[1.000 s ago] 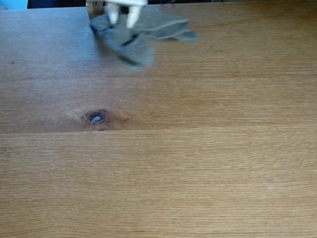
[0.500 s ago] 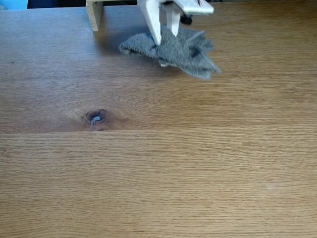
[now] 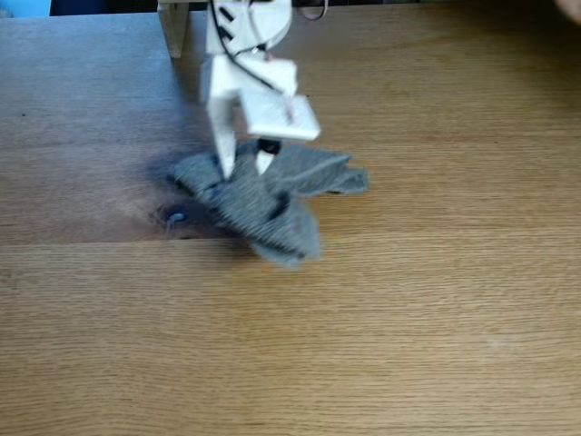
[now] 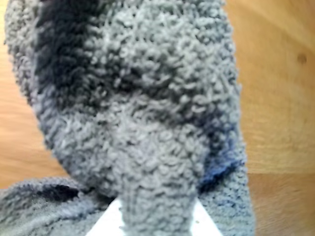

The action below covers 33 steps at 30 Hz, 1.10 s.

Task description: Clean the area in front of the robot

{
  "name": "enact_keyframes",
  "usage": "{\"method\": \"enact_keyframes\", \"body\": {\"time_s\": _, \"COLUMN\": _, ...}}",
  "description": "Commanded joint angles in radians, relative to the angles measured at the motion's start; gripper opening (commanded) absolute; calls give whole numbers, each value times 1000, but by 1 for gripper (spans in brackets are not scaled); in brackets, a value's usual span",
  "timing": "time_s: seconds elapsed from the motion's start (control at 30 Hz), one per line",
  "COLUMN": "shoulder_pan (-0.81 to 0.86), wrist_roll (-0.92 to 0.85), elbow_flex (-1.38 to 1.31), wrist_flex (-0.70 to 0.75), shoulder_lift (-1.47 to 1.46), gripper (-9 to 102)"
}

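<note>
The white robot arm point(image 3: 245, 64) reaches down from the far edge onto the oak tabletop point(image 3: 381, 309). Its gripper point(image 3: 243, 166) is shut on a crumpled grey cloth point(image 3: 263, 200), which lies pressed on the wood just right of the dark oval knot point(image 3: 172, 217). In the wrist view the grey cloth point(image 4: 142, 113) bulges close to the lens, with a white jaw tip point(image 4: 106, 223) showing under it at the bottom edge and tabletop point(image 4: 275, 98) at the sides.
A pale wooden post point(image 3: 172, 25) stands at the far edge, left of the arm. Red and black wires point(image 3: 238, 27) loop along the arm. A blue object point(image 3: 23, 7) sits at the far left corner.
The gripper has swept the cloth from the far edge, first rightward, then toward the camera and left, down beside the knot.
</note>
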Motion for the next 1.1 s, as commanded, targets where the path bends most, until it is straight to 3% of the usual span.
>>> {"method": "enact_keyframes", "body": {"time_s": 0.0, "shoulder_pan": 112, "wrist_roll": 37, "elbow_flex": -213, "wrist_flex": -25, "shoulder_lift": -74, "gripper": 0}}
{"method": "enact_keyframes", "body": {"time_s": 0.3, "shoulder_pan": 190, "wrist_roll": 23, "elbow_flex": -235, "wrist_flex": -51, "shoulder_lift": -238, "gripper": 0}}
{"method": "enact_keyframes", "body": {"time_s": 0.63, "shoulder_pan": 324, "wrist_roll": -132, "elbow_flex": -245, "wrist_flex": -305, "shoulder_lift": -456, "gripper": 0}}
{"method": "enact_keyframes", "body": {"time_s": 0.73, "shoulder_pan": 396, "wrist_roll": -91, "elbow_flex": -245, "wrist_flex": -222, "shoulder_lift": -430, "gripper": 0}}
{"method": "enact_keyframes", "body": {"time_s": 0.9, "shoulder_pan": 459, "wrist_roll": 43, "elbow_flex": -238, "wrist_flex": 61, "shoulder_lift": -304, "gripper": 0}}
{"method": "enact_keyframes", "body": {"time_s": 1.07, "shoulder_pan": 360, "wrist_roll": 120, "elbow_flex": -232, "wrist_flex": 353, "shoulder_lift": -147, "gripper": 0}}
